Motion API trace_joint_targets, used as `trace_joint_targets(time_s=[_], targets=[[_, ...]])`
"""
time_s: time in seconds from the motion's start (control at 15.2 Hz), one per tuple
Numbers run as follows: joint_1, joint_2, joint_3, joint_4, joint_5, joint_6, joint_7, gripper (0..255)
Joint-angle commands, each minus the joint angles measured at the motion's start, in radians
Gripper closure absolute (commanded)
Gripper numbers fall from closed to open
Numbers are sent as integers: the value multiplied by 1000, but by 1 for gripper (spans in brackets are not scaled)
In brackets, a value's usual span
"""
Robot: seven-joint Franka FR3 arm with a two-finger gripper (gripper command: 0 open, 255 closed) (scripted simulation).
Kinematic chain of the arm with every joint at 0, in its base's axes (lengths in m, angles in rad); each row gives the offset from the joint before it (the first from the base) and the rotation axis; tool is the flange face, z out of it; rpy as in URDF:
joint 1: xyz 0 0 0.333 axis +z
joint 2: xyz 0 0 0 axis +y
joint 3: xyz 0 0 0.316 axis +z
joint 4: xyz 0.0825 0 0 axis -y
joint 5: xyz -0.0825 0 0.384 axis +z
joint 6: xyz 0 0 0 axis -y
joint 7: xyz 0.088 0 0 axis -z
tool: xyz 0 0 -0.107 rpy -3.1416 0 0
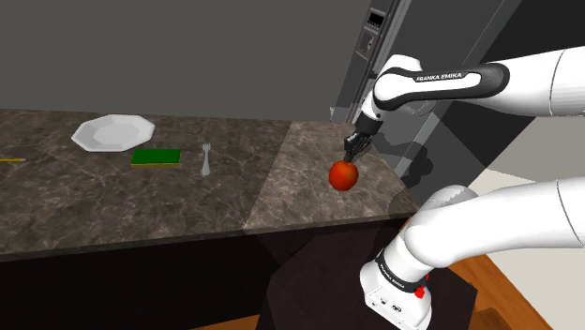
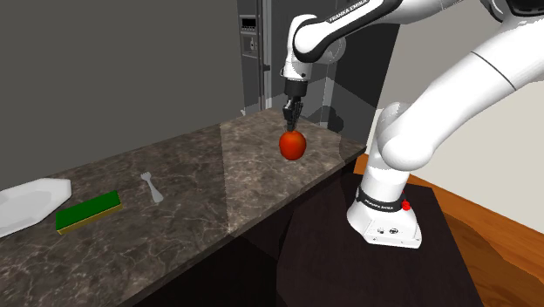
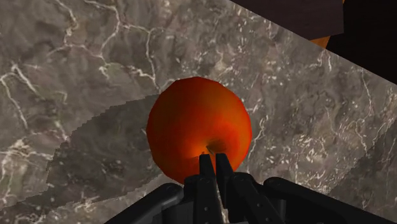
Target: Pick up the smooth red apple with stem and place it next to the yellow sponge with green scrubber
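"FRANKA EMIKA", there it is in white capitals along the black strip of the forearm link in the shoulder view, running lengthwise down its side and reading cleanly. In the second exterior view the same brand name shows in white letters on that link, climbing on a slant toward the top edge. At the foot of the arm, the black band round the base carries a line of small white lettering, too small to make out. From the shoulder view that band again shows white marks, again not legible. On the tall grey unit behind, a small control panel with a display, nothing readable on it.
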Motion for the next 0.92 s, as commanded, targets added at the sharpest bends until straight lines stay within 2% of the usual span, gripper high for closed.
trace_joint_targets(time_s=[0.0,0.86], targets=[[0,0,0,-1,0,0,0,255],[0,-62,40,134,10,-194,34,255]])
